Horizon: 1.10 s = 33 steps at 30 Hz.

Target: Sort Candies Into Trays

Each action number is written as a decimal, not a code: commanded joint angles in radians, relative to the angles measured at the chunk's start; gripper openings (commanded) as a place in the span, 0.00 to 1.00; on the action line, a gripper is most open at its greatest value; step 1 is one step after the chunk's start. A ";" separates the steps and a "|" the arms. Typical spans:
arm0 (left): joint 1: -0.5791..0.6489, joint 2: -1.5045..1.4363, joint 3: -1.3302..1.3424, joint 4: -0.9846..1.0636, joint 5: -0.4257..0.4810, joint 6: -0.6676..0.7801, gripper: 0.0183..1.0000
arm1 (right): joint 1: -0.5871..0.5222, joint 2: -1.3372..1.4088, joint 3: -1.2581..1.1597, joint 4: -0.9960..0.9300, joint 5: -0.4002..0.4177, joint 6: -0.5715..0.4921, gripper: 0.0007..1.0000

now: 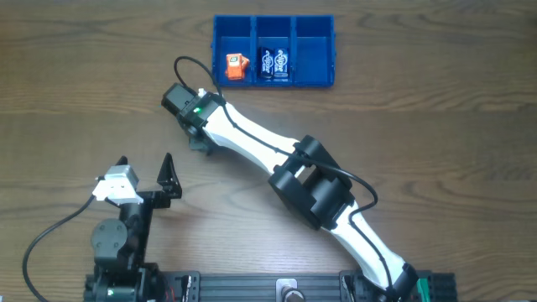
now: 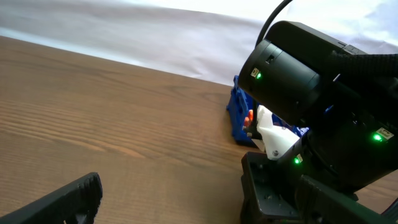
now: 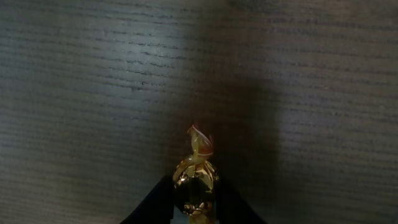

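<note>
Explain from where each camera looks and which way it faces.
Top view: fixed above, facing down on the table; both arms, left gripper open.
Left wrist view: on the left arm, looking low across the table toward the blue tray; own finger and the right arm show.
Right wrist view: on the right arm, facing down at the table; right gripper holds a gold candy.
Shared: top and left wrist views show the tray and right arm.

The tray holds one candy in its left compartment, two candies in the middle one.
</note>
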 commanded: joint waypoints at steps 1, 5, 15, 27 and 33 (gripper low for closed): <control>0.004 -0.006 -0.019 -0.034 0.016 0.014 1.00 | -0.017 0.010 0.009 -0.026 0.021 0.003 0.19; 0.004 -0.006 -0.019 -0.034 0.016 0.014 1.00 | -0.033 -0.095 0.060 -0.142 0.108 -0.026 0.19; 0.004 -0.006 -0.019 -0.034 0.016 0.014 1.00 | -0.279 -0.362 0.081 -0.089 0.350 -0.325 0.19; 0.004 -0.006 -0.019 -0.034 0.016 0.014 1.00 | -0.523 -0.146 0.080 0.077 0.169 -0.410 0.20; 0.004 -0.006 -0.019 -0.034 0.016 0.014 1.00 | -0.526 -0.113 0.080 0.093 0.169 -0.410 0.20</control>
